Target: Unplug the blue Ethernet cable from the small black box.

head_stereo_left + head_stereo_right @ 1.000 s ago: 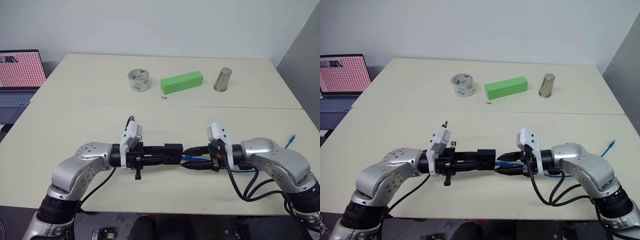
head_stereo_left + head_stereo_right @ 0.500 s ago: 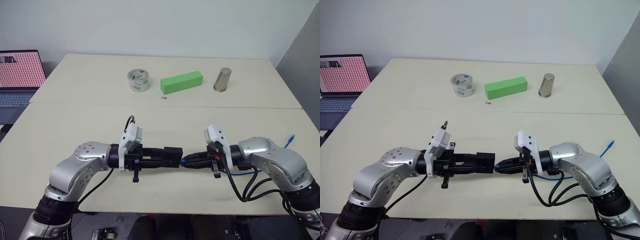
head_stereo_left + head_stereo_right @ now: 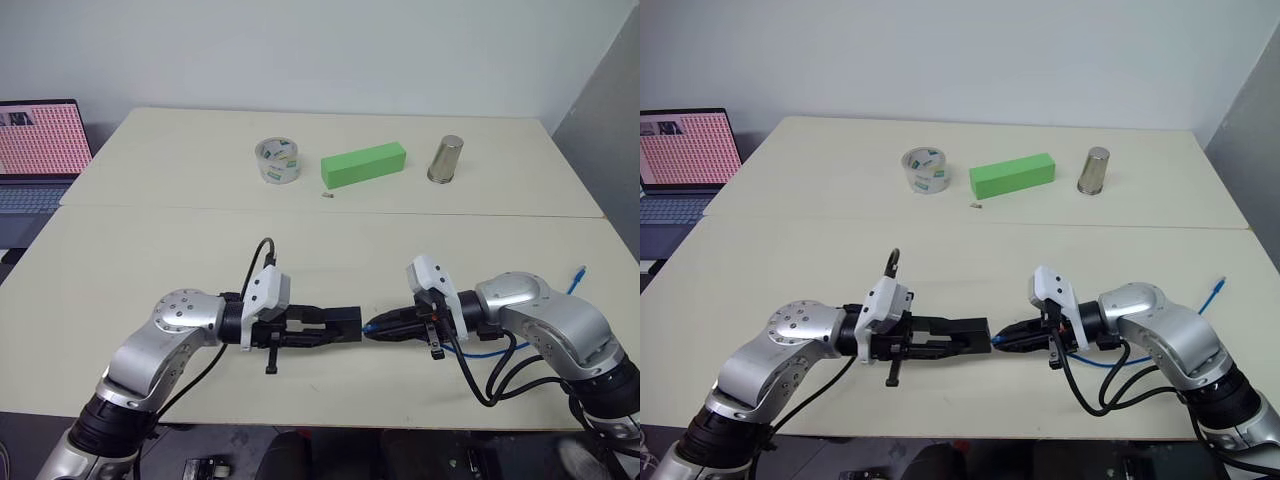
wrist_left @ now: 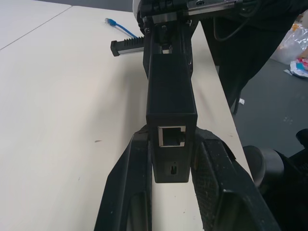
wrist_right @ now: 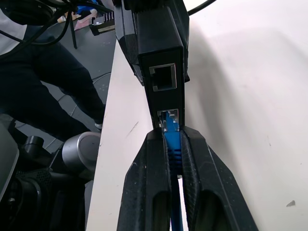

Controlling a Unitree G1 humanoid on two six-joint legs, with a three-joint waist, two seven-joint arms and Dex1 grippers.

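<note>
Cable (image 5: pixel 172 139) plug sits in the box (image 3: pixel 345 322), pinched tight by the right gripper (image 3: pixel 372 327). Left gripper (image 4: pixel 169 161) squeezes the box. Pulling crooked could jam the plug. Tape (image 3: pixel 278 160) sits far back.

1. I see even, bright light over the table (image 3: pixel 150 250) in both head views, with no glare.
2. Shadows under the arms are soft and short.
3. Head views look sharp edge to edge.
4. In the wrist views, the black fingers (image 4: pixel 127 192) close to the lens go soft, and the floor behind blurs.
</note>
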